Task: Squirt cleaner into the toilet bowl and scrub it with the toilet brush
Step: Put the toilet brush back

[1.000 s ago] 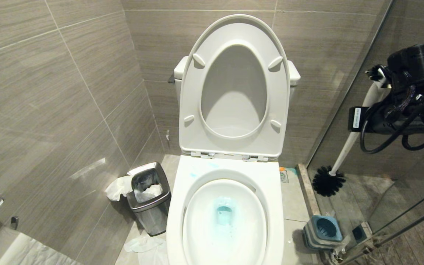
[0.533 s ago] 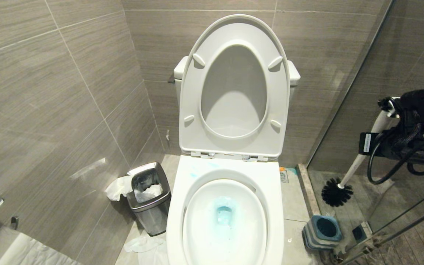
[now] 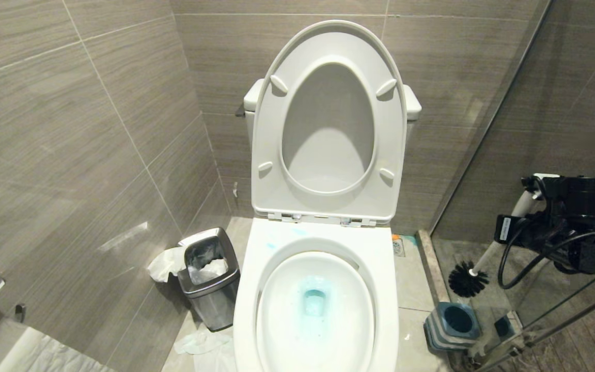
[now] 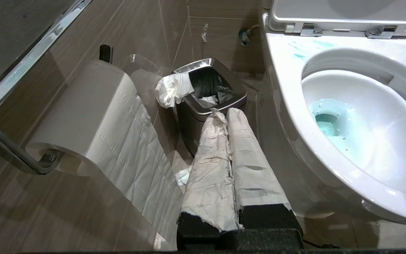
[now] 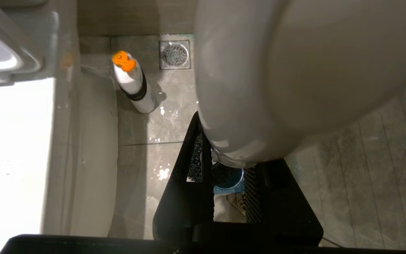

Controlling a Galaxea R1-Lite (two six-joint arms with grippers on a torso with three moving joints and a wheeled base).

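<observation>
Standing below the toilet brush (image 3: 475,261): square holder (image 3: 452,325), beside toilet bowl (image 3: 246,294).

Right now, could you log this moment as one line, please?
right gripper: shut on toilet brush | brush: above holder | left gripper: shut, parked

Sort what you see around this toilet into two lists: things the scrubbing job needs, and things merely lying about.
Needed: toilet bowl; blue cleaner in it; toilet brush, held by the right gripper.

Lying about: steel bin; brush holder; toilet roll; floor drain.
</observation>
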